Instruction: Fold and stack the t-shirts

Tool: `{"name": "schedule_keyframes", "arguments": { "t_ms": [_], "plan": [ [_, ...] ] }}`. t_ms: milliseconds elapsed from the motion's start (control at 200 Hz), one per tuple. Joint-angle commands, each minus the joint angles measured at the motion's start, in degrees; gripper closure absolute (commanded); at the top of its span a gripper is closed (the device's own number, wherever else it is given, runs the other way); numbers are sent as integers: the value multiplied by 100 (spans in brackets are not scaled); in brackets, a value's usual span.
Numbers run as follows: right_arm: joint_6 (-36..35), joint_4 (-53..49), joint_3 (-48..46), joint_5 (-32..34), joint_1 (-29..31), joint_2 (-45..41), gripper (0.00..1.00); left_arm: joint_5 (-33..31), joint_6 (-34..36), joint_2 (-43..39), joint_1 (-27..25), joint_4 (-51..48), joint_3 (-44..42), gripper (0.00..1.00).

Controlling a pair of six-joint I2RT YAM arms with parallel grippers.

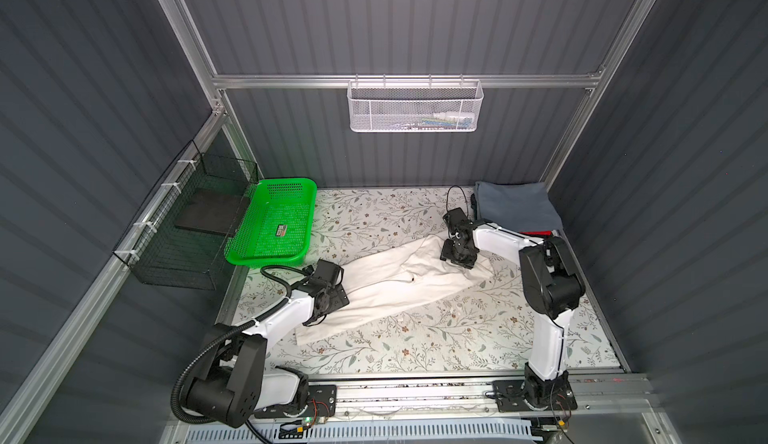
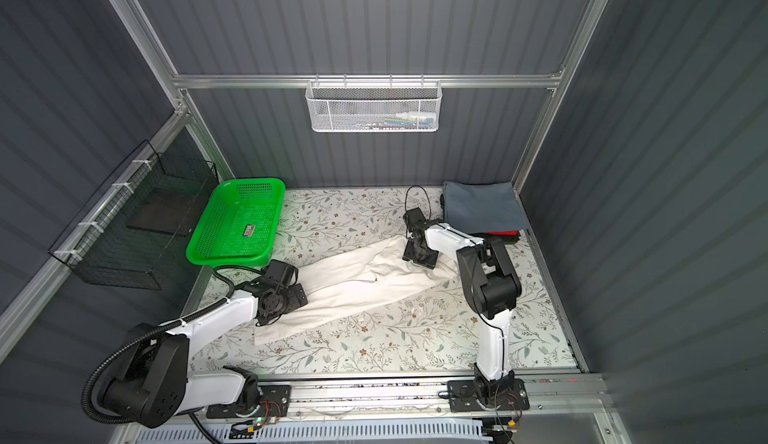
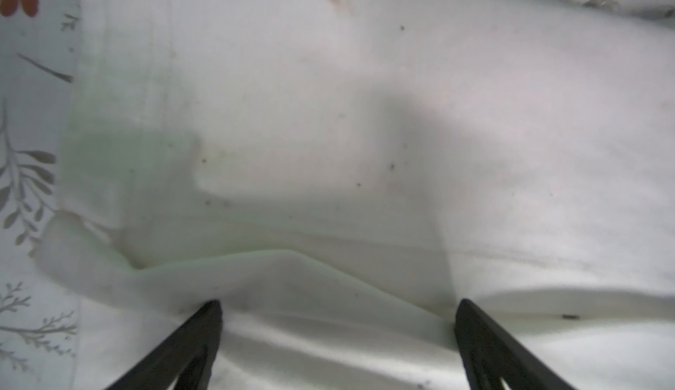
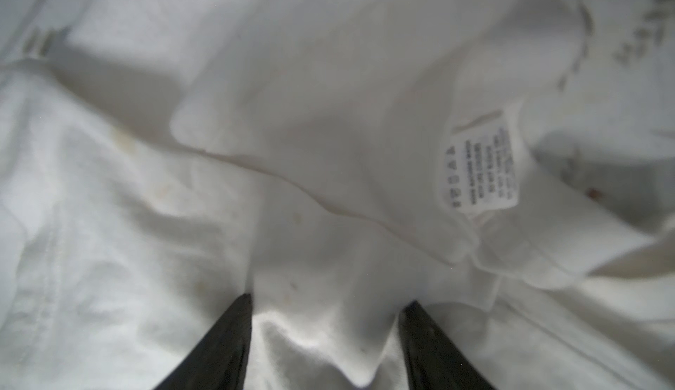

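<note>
The cream-white tee [image 1: 395,284] lies in a long diagonal band across the middle of the floral desk [image 1: 415,346] (its care label [image 4: 478,169] showing in the right wrist view). The left fingers [image 3: 193,329] stand wide open, tips on a fold at its near-left end. The right fingers [image 4: 226,348] straddle a bunched ridge at its far-right end; whether they pinch it I cannot tell. The folded stack [image 1: 538,233], slate grey-blue tee [image 1: 515,209] on top, sits in the far right corner.

Cream-white tee [image 1: 395,288] plain, under black fingers [image 3: 190,333]. Stack beside them: slate grey-blue tee [image 1: 515,205] over red tee [image 1: 540,233]. Basket [image 1: 291,183] bright green. Bench [image 1: 436,338] cover: white, grey-brown floral sprigs.
</note>
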Motion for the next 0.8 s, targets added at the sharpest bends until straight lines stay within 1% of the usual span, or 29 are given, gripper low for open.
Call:
{"name": "schedule_keyframes", "arguments": {
  "t_ms": [0, 205, 280, 360, 495, 575, 630, 700, 795],
  "plan": [
    [-208, -141, 664, -319, 35, 700, 36, 244, -342, -78, -45, -344, -310, 0],
    [-459, -630, 2082, -436, 14, 1487, 32, 404, -630, -538, -272, -383, -597, 0],
    [-558, -767, 2607, -521, -34, 1662, 28, 543, -605, -663, -368, -210, -698, 0],
    [-630, -735, 2935, -589, -112, 1775, 25, 656, -517, -694, -495, -17, -722, 0],
    [-693, -751, 3435, -711, -305, 1929, 17, 627, -357, -530, -677, -138, -415, 0],
    [-730, -967, 3723, -767, -424, 1927, 8, 672, -195, -366, -706, -266, -157, 0],
    [-798, -1032, 3742, -739, -485, 1798, 1, 605, -56, -262, -715, -433, 76, 0],
    [-883, -1009, 3525, -574, -526, 1498, 1, 465, 153, -169, -715, -659, 383, 0],
    [-930, -692, 2780, -270, -577, 761, 1, 177, 479, -62, -715, -984, 839, 0]
  ]
}}
